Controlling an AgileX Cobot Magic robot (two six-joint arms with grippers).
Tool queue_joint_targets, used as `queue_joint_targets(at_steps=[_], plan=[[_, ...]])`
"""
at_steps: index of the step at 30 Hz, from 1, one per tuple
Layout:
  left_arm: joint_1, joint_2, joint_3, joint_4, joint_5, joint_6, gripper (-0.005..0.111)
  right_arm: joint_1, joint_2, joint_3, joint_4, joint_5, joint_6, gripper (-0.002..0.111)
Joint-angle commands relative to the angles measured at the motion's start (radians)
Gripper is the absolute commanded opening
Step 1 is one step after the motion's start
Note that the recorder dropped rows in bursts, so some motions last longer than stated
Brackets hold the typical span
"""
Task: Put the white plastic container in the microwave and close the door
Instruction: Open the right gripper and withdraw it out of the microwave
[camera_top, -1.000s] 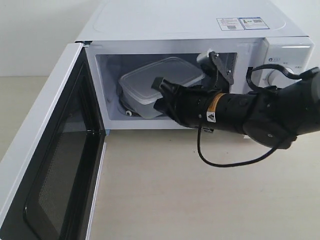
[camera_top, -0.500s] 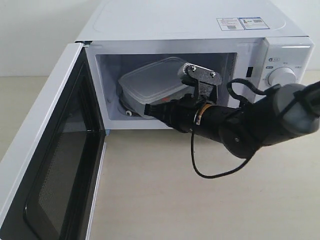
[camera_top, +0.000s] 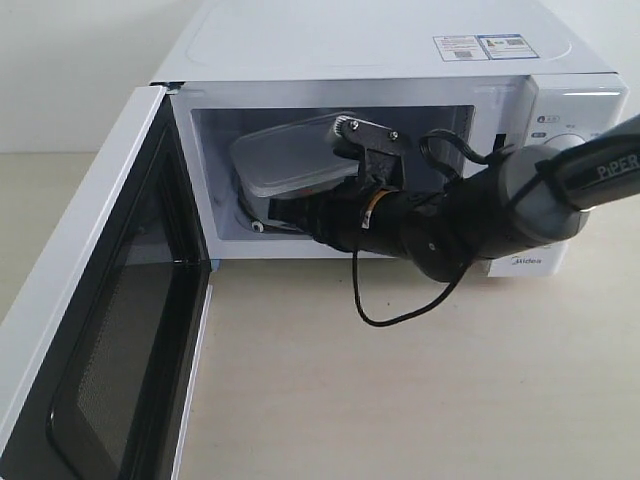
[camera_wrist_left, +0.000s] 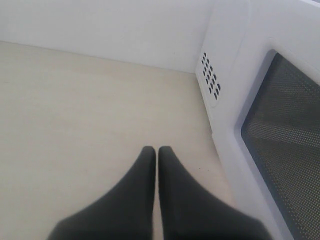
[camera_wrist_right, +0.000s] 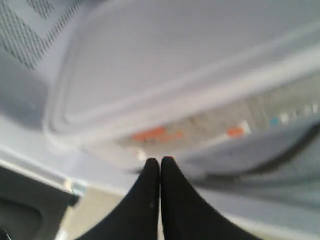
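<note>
The white microwave (camera_top: 380, 40) stands with its door (camera_top: 120, 330) swung wide open to the left. Inside the cavity the white plastic container (camera_top: 285, 150) sits tilted, its lid facing up and to the front. My right gripper (camera_top: 272, 212) is shut and empty, reaching into the cavity, its tips low against the container's front side. In the right wrist view the blurred container (camera_wrist_right: 165, 65) fills the frame, and the right gripper (camera_wrist_right: 160, 160) sits just under its label. My left gripper (camera_wrist_left: 156, 149) is shut, empty, over the table beside the door's mesh window (camera_wrist_left: 285, 145).
Two round dials (camera_top: 565, 150) sit on the microwave's right panel, partly behind my right arm, whose black cable (camera_top: 400, 305) loops down over the beige table (camera_top: 400, 400). A vented white panel (camera_wrist_left: 211, 80) stands near the left gripper.
My right arm has pushed left and deeper into the cavity. The container has slid left and back and turned straighter.
</note>
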Motion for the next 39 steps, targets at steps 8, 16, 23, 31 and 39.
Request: queue_joint_targets(at_steps=[8,16,23,31,39], plan=[[0.0,-0.003,0.003,-0.004,-0.002,-0.005,0.004,0.087,-0.184,0.33,-0.116,-0.192,-0.058,0.0],[0.0,-0.003,0.003,-0.004,-0.002,-0.005,0.004,0.122,-0.497,0.575,-0.116,-0.315,-0.147,0.0],[0.0,-0.003,0.003,-0.004,-0.002,-0.005,0.004,0.122,-0.635,0.581,-0.116,-0.384,-0.147,0.0],[0.0,-0.003,0.003,-0.004,-0.002,-0.005,0.004,0.12,-0.735,0.581,-0.073,-0.201,-0.206,0.0],[0.0,-0.003,0.003,-0.004,-0.002,-0.005,0.004,0.093,-1.04,0.582,-0.073,0.198,-0.457,0.0]])
